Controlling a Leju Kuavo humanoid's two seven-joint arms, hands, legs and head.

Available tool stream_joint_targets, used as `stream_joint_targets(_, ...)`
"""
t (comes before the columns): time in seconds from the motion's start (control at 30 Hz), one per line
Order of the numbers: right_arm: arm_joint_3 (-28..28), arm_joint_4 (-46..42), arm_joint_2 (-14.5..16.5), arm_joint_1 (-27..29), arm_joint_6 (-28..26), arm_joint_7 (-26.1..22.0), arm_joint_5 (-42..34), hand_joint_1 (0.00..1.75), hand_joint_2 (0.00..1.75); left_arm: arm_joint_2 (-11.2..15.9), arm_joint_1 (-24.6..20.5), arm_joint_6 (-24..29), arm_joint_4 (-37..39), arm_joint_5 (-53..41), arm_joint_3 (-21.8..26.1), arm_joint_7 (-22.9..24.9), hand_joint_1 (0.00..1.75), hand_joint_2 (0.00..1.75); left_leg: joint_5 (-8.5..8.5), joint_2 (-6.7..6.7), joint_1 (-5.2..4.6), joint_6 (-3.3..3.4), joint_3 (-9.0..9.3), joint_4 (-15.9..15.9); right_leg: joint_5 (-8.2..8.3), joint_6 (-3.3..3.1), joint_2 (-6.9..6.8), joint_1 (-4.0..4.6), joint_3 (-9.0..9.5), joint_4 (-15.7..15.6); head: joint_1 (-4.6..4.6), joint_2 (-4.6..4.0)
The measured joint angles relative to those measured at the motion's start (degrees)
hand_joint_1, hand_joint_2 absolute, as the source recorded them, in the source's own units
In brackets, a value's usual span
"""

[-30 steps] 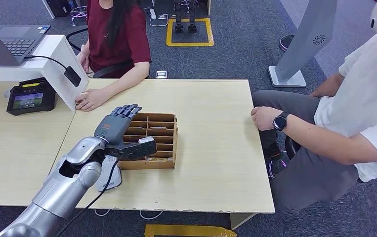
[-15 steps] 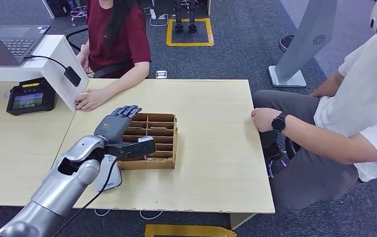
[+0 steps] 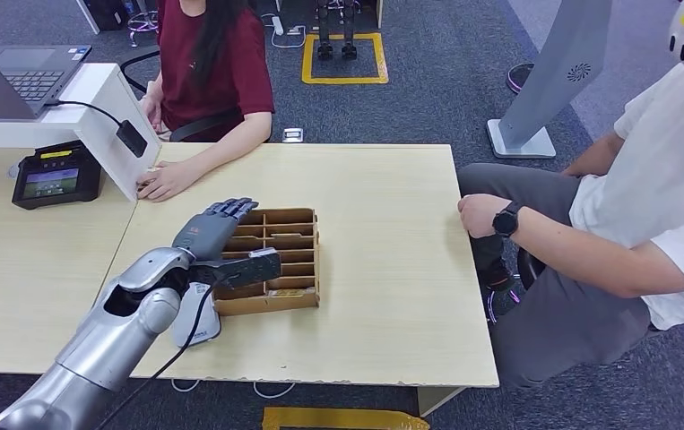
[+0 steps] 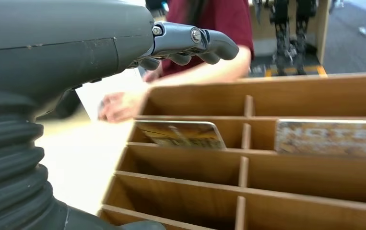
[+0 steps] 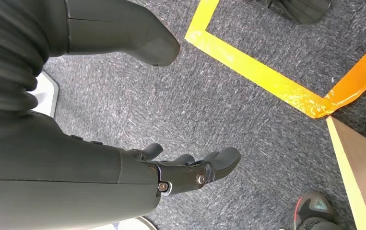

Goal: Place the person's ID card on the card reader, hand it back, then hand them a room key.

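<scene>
A: Left hand [image 3: 220, 240]?
B: Fingers spread, holding nothing, over the wooden organizer [image 3: 286, 260] near the surface's [image 3: 392, 269] front-left edge.
A: Room keys [image 4: 180, 134]?
B: Probably those cards slotted inside.
A: Right hand [image 5: 181, 168]?
B: Loosely open, nothing held.

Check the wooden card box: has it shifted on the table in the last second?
Yes. The wooden card box has turned slightly: its near edge now tilts against the table's front edge, with the left robot hand on it.

Left hand [image 3: 217, 240] reaches forward, fingers apart; right hand [image 5: 171, 175] hangs, fingers loose.
</scene>
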Motion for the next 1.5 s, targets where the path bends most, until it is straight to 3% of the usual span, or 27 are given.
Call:
stream_joint_targets(0.23, 0.9, 0.7, -0.3, -0.6, -0.3, 0.0, -0.6, 0.00, 1.75, 0.4, -0.3, -0.7, 0.9, 1.2, -0.3, 0.0, 0.00, 1.75, 0.00, 0.00, 0.00, 0.00, 0.00, 0.0, 0.00, 0.00, 0.01, 0.00, 0.00, 0.0, 0.00, 0.00)
stream_joint_targets(0.37, 1.3, 1.0, -0.5, -0.7, -0.4, 0.0, -0.9, 0.00, 1.75, 0.6, -0.6, -0.5, 1.2, 1.0, -0.8, 0.0, 1.75, 1.75, 0.00, 0.00, 0.00, 0.00, 0.00, 0.0, 0.00, 0.00, 0.00, 0.00, 0.00, 0.0, 0.00, 0.00)
stream_joint_targets(1.5, 2.7, 2.2, -1.1, -1.6, -0.9, -0.4, -1.7, 0.00, 1.75, 1.8, -2.6, -0.9, 1.9, 2.3, -2.6, -1.0, 1.75, 1.75, 0.00, -0.01, 0.00, 0.00, 0.01, 0.0, 0.00, 0.00, 0.00, 0.00, 0.01, 0.0, -0.02, 0.00)
